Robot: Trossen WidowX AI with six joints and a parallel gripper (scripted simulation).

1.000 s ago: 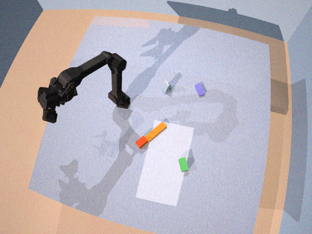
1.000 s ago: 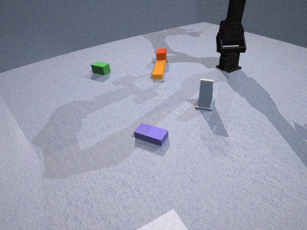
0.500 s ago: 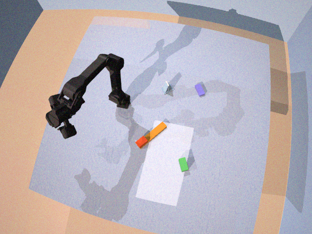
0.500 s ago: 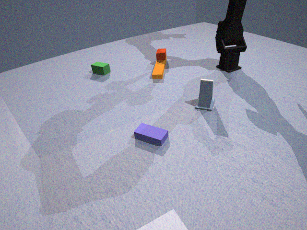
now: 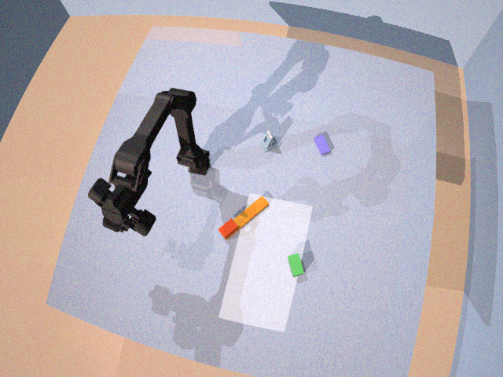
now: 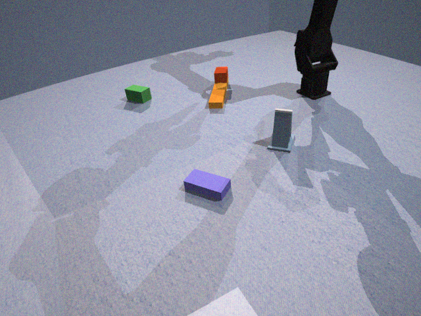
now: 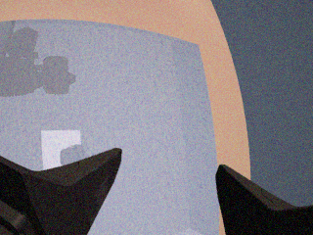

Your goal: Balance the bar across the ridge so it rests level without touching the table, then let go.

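The orange bar (image 5: 254, 210) (image 6: 217, 97) lies on the table, with a taller red-orange block (image 5: 228, 228) (image 6: 221, 74) at one end. The grey ridge (image 5: 269, 141) (image 6: 282, 129) stands upright on its thin base, apart from the bar, with nothing on top. My gripper (image 7: 170, 164) is open and empty, with its two dark fingertips well apart in the wrist view. In the top view it is high up at the left, away from the bar and ridge. It is out of frame in the exterior view. The wrist view shows neither bar nor ridge.
A purple block (image 5: 322, 144) (image 6: 206, 184) lies on the table beyond the ridge from the arm's base. A green block (image 5: 295, 265) (image 6: 137, 93) lies on the other side of the bar. Arm shadows and a bright rectangular patch cross the table top.
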